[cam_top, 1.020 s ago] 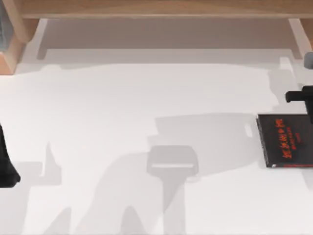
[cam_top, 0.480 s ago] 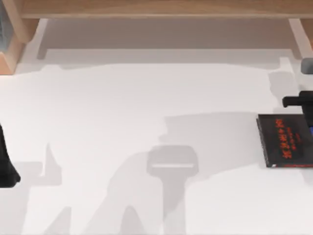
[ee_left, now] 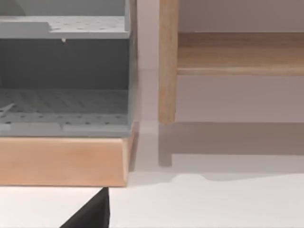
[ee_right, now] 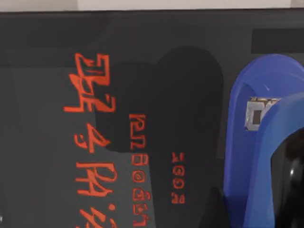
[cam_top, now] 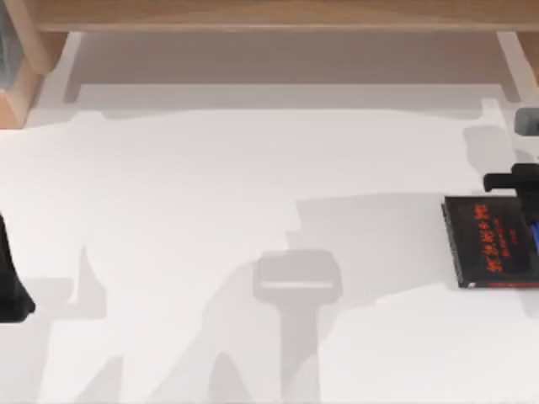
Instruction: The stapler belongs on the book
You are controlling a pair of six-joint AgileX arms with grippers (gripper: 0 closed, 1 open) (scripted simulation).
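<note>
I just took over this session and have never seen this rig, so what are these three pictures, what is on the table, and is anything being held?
This is a simulated pair of AgileX arms at a white table. The top view looks down on it at an angle. The other two pictures come from cameras on each arm's wrist.

The left arm is parked at the table's left edge, seen as a dark shape. Its wrist camera faces a wooden shelf at the back.

The right arm is at the table's right edge, over the book, which has a black cover with red characters. A blue stapler is close above that cover in the right wrist view, with its shadow on the book. The arm appears to be carrying it, but the fingers themselves cannot be made out.
</note>
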